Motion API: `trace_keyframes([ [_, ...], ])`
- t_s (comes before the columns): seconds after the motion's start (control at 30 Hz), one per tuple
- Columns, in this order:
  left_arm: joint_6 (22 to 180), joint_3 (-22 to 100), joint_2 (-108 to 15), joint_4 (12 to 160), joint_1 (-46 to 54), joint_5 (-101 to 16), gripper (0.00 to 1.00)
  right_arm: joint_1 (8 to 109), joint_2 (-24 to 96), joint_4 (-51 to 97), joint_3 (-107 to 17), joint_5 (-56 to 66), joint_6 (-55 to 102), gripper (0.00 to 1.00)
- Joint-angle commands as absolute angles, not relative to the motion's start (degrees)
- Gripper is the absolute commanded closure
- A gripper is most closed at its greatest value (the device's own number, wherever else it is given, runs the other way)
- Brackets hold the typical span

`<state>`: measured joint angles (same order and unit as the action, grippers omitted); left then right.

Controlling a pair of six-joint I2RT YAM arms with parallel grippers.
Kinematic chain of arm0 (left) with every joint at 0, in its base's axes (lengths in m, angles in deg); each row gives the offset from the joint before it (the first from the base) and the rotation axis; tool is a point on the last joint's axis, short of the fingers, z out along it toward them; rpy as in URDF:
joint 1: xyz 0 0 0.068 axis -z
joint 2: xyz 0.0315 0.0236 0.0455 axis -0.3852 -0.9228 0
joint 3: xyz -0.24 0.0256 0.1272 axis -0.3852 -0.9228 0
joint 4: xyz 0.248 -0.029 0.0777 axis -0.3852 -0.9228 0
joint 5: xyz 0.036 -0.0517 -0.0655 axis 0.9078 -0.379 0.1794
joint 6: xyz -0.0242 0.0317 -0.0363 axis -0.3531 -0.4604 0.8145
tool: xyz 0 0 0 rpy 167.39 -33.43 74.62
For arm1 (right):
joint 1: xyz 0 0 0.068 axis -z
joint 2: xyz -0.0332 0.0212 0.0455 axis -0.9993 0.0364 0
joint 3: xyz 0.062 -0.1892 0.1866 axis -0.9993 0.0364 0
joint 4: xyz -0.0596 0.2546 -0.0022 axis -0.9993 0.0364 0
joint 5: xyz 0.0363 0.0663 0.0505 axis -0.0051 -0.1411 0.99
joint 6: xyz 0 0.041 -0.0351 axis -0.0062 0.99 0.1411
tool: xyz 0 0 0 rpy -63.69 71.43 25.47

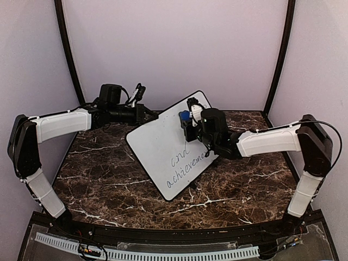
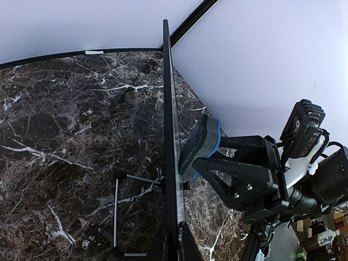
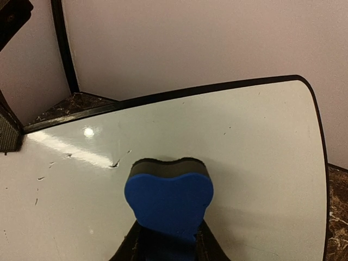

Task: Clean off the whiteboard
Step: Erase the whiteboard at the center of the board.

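on the table (image 1: 109, 179) the whiteboard (image 1: 163, 141) stands tilted, its far edge pinched by your left tool (image 1: 148, 115). your right tool (image 1: 187, 124) pinches the eraser (image 1: 185, 116) against the clean upper part; drag it down flat and firmly across the writing (image 1: 185, 166).

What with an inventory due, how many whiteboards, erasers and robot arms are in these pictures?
whiteboard: 1
blue eraser: 1
robot arms: 2 (left arm, right arm)
Total: 4
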<state>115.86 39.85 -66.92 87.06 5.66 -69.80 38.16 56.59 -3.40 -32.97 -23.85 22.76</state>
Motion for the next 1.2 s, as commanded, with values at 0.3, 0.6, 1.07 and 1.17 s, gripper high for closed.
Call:
trace_keyframes([
  [0.3,113.81,39.15,-66.88,86.82,8.81,-74.61,1.0,38.6,52.55,-4.61,-20.73,-23.85,26.42,0.75],
  [0.6,113.84,39.1,-66.73,86.91,8.89,-74.62,1.0,39.25,57.14,-3.18,-31.27,-25.71,23.69,0.75],
  [1.07,113.56,39.01,-67.53,86.65,9.35,-74.07,1.0,39.84,54.7,-1.73,-27.63,-22.19,25.37,0.75],
  [1.17,113.02,39.28,-67.61,86.15,9.45,-73.65,1.0,39.84,52.19,-1.87,-23.41,-22.75,25.46,0.75],
])
